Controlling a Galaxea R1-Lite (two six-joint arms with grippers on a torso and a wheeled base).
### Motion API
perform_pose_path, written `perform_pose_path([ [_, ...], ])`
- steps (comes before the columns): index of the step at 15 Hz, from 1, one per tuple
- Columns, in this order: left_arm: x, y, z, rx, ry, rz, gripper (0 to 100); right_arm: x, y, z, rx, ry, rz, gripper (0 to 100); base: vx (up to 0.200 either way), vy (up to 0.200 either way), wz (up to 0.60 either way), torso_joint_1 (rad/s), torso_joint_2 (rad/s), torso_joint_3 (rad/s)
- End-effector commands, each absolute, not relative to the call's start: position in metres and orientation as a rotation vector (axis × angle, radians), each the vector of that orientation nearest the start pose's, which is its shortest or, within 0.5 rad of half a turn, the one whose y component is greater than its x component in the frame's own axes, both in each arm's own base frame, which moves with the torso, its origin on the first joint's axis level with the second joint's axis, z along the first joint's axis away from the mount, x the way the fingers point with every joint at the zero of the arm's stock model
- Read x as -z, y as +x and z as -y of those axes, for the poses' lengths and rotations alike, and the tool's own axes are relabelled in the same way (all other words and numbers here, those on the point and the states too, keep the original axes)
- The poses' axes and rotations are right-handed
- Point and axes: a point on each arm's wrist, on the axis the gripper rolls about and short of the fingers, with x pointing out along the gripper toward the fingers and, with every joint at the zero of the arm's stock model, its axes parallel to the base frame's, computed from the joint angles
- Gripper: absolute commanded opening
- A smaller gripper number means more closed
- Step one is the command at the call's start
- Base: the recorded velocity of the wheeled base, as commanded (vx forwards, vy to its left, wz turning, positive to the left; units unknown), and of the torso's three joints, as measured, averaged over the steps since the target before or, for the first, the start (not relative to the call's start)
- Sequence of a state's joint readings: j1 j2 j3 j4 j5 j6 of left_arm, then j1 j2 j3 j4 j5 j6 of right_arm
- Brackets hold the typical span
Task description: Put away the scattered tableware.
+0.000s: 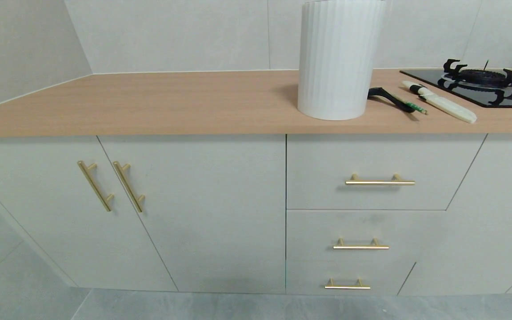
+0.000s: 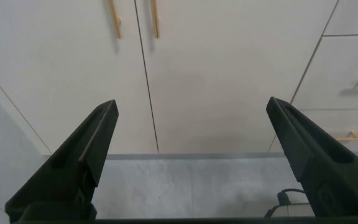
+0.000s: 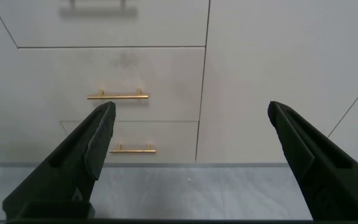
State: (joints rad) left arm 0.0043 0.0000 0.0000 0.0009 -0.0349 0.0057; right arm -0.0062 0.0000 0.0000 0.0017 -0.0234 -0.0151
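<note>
Grey floor (image 1: 238, 306) nearest; left gripper (image 2: 191, 104) spread wide facing the cabinet doors (image 1: 194, 209), right gripper (image 3: 191, 107) spread wide facing the drawers (image 1: 318, 178). Farther, on the countertop (image 1: 149, 102): white ribbed holder (image 1: 336, 62), with black-handled utensil (image 1: 389, 98) and white knife (image 1: 442, 106) lying just right, hob (image 1: 482, 78) beyond.

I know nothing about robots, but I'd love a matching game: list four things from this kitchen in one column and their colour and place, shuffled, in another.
Things:
1. ribbed container
2. knife
3. stove burner
4. top drawer handle

Descriptions:
a. gold, on the cabinet front
b. black, at the counter's right end
c. white, standing upright on the counter
d. pale blade, lying flat between container and stove

Pairs: 1-c; 2-d; 3-b; 4-a
</note>
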Motion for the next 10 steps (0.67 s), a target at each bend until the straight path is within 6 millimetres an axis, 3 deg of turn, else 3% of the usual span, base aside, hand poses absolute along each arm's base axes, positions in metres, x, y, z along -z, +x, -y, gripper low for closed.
perform_pose_path([
  [1,-0.075,-0.023,0.001,0.031,0.006,-0.001,100,-0.075,-0.023,0.0,0.031,-0.014,-0.002,100,0.0,0.0,0.0,0.0,0.0,0.0],
  [5,-0.075,-0.023,0.001,0.031,0.006,-0.001,100,-0.077,-0.023,0.001,0.074,-0.018,0.004,100,0.0,0.0,0.0,0.0,0.0,0.0],
  [6,-0.075,-0.023,0.001,0.031,0.006,-0.001,100,-0.084,-0.024,0.001,0.074,-0.014,0.045,100,0.0,0.0,0.0,0.0,0.0,0.0],
  [7,-0.075,-0.023,0.001,0.031,0.006,-0.001,100,-0.11,-0.031,0.001,0.05,0.004,0.173,100,0.0,0.0,0.0,0.0,0.0,0.0],
  [10,-0.075,-0.023,0.001,0.031,0.006,-0.001,100,-0.131,-0.014,0.0,-0.106,0.011,-0.001,100,0.0,0.0,0.0,0.0,0.0,0.0],
])
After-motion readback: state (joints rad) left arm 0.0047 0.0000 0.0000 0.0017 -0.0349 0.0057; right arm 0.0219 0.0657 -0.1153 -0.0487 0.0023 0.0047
